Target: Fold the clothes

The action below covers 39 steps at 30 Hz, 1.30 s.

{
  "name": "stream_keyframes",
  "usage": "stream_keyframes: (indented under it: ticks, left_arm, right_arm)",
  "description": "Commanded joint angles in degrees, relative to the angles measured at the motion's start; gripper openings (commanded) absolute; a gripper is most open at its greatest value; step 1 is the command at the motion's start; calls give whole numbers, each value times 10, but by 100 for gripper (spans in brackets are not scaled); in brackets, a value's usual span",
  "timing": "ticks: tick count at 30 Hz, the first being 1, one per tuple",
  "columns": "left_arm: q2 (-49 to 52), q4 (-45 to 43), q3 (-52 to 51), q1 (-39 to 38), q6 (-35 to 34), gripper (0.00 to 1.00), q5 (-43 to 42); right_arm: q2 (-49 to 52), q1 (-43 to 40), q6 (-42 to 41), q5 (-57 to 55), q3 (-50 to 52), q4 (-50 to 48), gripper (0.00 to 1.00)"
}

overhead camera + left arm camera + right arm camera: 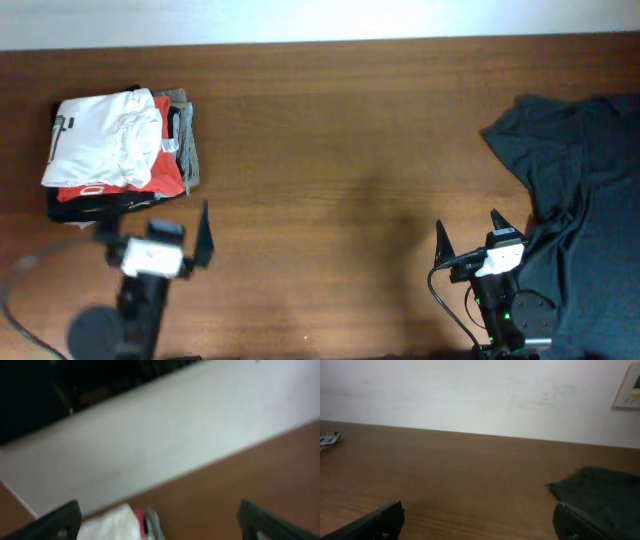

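The left wrist view is blurred; the white T-shirt (115,522) there is a smear cut by the lower edge. Overhead, the red shirt (168,170) lies mostly hidden beneath it, and the dark garment (590,200) runs off the right edge.

Nothing can be read in any view: no word, number or brand. On the red shirt (166,168) in the folded pile at the left of the bench (330,150), a white looped mark (92,189) at the front edge looks like part of some lettering but is too small to make out, and the small dark tag (62,128) on the white T-shirt (100,140) lying on top is just as illegible. In the right wrist view, a framed sheet (627,385) on the wall (470,395), cut off by the picture's edge, carries a yellow patch whose print is only a blur.
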State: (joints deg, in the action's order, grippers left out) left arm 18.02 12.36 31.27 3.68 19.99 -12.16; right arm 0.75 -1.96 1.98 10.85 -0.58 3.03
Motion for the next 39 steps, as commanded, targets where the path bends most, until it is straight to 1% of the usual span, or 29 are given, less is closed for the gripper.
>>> stream_keyframes:
  ticks: [1, 2, 3, 6, 7, 10, 39]
  left_arm:
    - [-101, -79, -124, 2, 2, 99, -6]
    - [-149, -111, -182, 2, 2, 99, -6]
    - [-180, -117, -216, 2, 1, 99, -7]
    - [-177, -149, -288, -6, -7, 99, -5]
    - [-177, -143, -308, -7, -12, 99, -6]
    - [-177, -87, -308, -7, -12, 99, -5]
    - [-176, -89, -307, -7, -12, 99, -5]
  right_arm:
    - [-4, -3, 4, 8, 3, 3, 99]
    - [-4, -3, 3, 8, 3, 3, 99]
    - [-4, -3, 3, 8, 3, 3, 99]
    - [-4, -3, 3, 8, 3, 3, 99]
    - [-4, -3, 4, 8, 3, 3, 99]
    - [-4, -3, 4, 8, 3, 3, 99]
    - [-4, -3, 3, 8, 3, 3, 99]
